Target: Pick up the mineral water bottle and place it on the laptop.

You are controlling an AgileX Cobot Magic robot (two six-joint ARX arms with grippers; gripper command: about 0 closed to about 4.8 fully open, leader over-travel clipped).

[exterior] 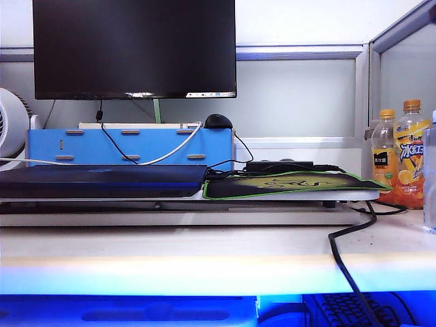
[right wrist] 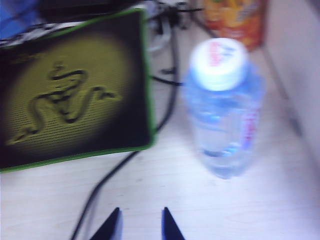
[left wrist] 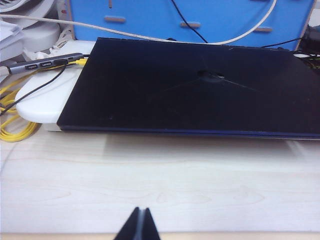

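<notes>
Right wrist view: red-lettered white-capped mineral water bottle [right wrist: 223, 107] beyond parted right gripper [right wrist: 141, 224], left gripper [left wrist: 138, 226] pinched.

The mineral water bottle [right wrist: 223, 107] is clear, blue-tinted plastic with a smooth white cap. The laptop [left wrist: 195, 87] lid is dark, smooth and faintly glossy. The table [left wrist: 160, 185] shows pale wood grain, matt. The mouse pad [right wrist: 70, 85] looks like matt cloth.

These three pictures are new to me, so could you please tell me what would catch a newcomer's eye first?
The big black monitor fills the back left. Below it the dark laptop lies flat with nothing on it, the shut left gripper before it. At the table's right, the mineral water bottle stands upright beside the green-edged mouse pad, the open right gripper close by it.
</notes>
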